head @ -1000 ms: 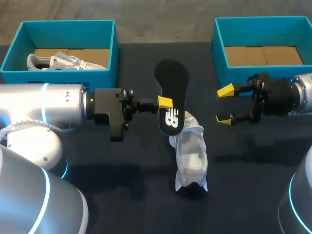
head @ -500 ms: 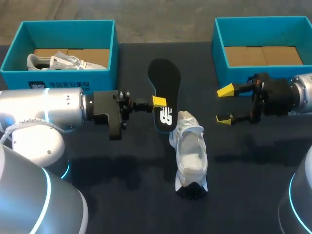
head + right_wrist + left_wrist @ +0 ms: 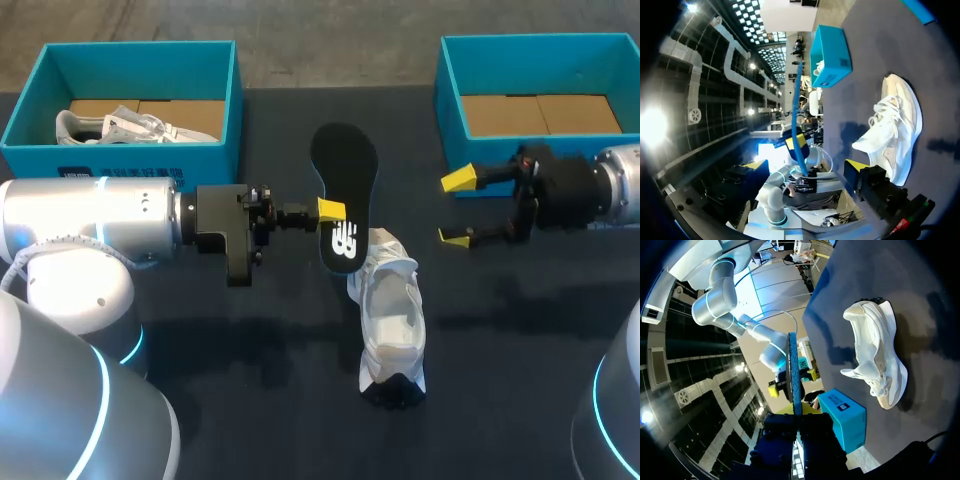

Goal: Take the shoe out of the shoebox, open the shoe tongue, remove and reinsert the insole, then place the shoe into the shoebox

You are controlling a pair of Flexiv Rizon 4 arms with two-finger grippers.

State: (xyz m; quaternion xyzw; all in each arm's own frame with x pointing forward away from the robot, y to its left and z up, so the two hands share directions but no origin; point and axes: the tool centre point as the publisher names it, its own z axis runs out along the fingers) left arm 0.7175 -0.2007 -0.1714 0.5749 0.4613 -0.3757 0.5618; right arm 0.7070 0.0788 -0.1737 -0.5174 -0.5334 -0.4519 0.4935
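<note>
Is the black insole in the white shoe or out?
Out: the left gripper holds the black insole; the white shoe lies apart.

The left arm (image 3: 90, 215) and right arm (image 3: 622, 185) were smooth silver-white cylinders with glowing cyan rings. Black blocky wrists carried the left gripper (image 3: 331, 211) and right gripper (image 3: 455, 208), thin-fingered and yellow-tipped.

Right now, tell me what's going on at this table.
The left gripper holds the black insole by its edge, raised off the table near the far end of the white shoe, which lies between the arms. The right gripper is open and holds nothing, just in front of the right blue box. The left blue box holds another shoe.
</note>
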